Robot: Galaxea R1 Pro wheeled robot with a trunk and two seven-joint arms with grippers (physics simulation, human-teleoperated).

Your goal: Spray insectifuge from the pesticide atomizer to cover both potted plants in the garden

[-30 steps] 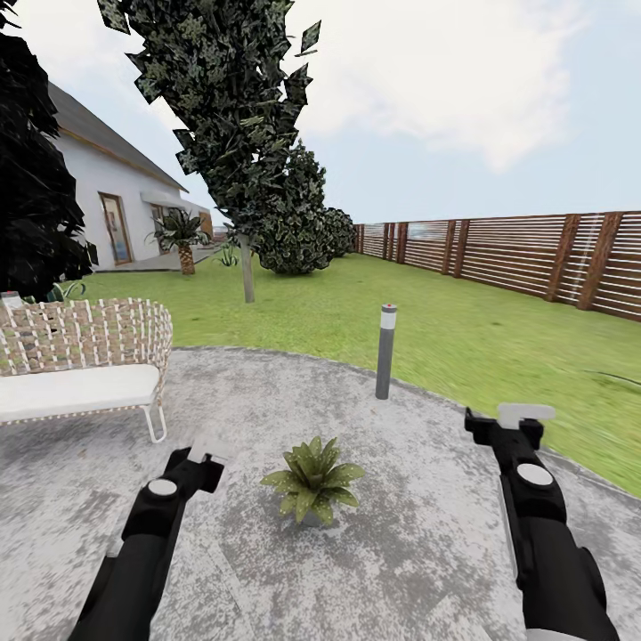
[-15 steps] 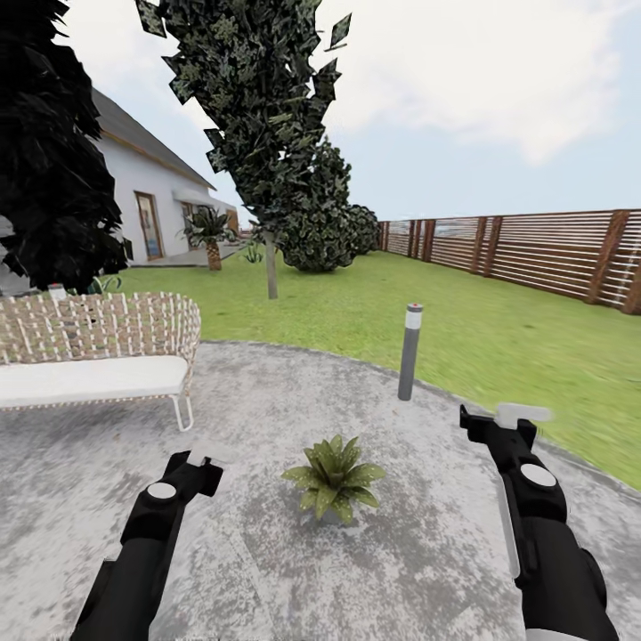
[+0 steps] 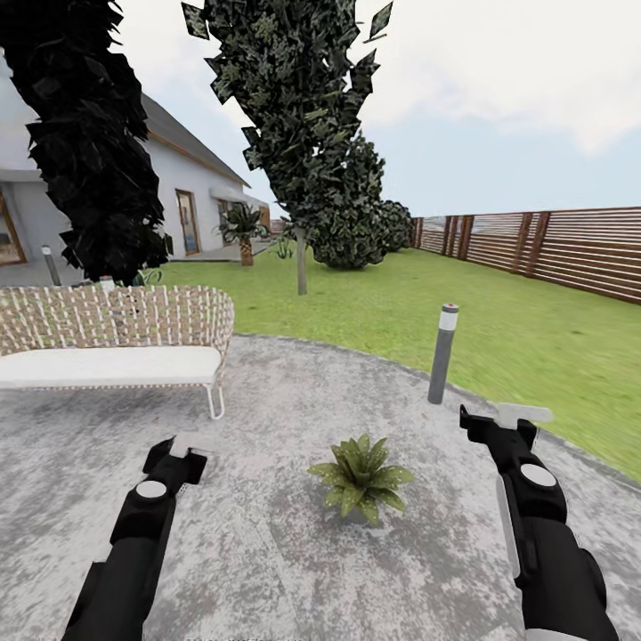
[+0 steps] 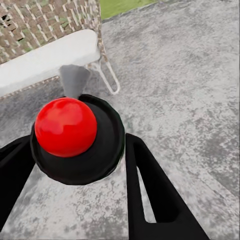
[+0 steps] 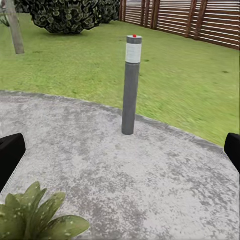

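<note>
On the patio: one potted plant sits between both arms, leaves flecked whitish.
Left end effector: grips a red-topped black object.
Right end effector: wide open, empty.
Progress: pesticide atomizer unidentified; spraying seemingly unfinished.

Round grey paved patio carries a wicker bench with white cushion; green lawn, slatted brown wooden fence beyond.

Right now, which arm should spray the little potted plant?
Probably left. The left fingers seem to clasp a black red-topped object, maybe the sprayer, near the potted plant. The right fingers are spread wide with nothing between.
</note>
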